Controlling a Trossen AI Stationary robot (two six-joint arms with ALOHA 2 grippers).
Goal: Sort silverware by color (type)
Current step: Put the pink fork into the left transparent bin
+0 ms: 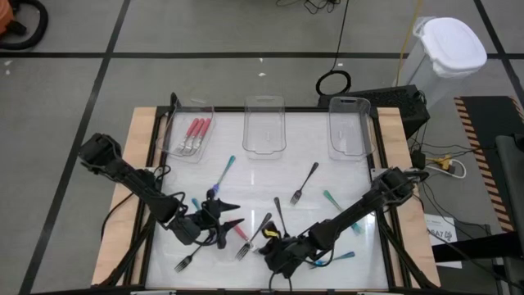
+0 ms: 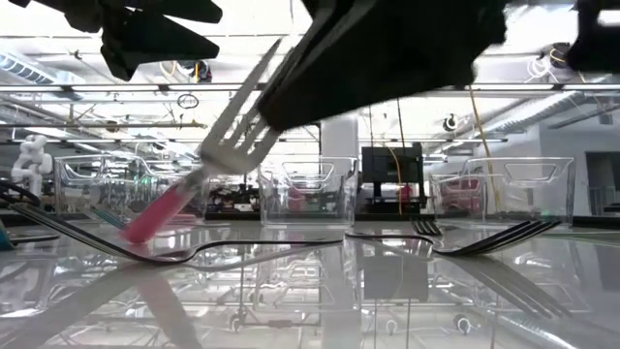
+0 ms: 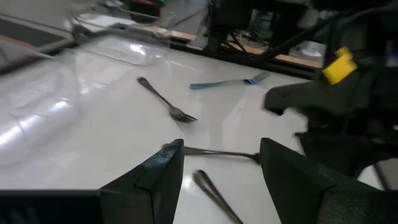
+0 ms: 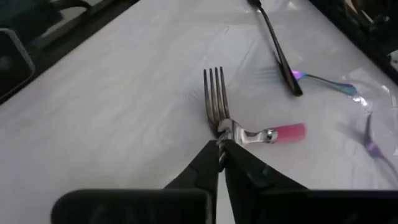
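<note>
Two right fingers [image 4: 221,152] clench the tines of a pink-handled fork [image 4: 249,132], its handle toward three o'clock, lifted off the surface [image 4: 112,93]. Farther left, the left fingers [image 1: 227,215] hang released above forks [image 3: 163,99].

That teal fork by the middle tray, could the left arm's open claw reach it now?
Probably yes: the teal-handled fork lies alone on bare table just beyond the open left gripper; nothing stands between. The right gripper is busy gripping a pink-handled fork.

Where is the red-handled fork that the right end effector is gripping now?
In the high view the red-handled fork lies near the table's front edge, centre-left, between the left end effector and the right end effector, which is shut on its tines.
</note>
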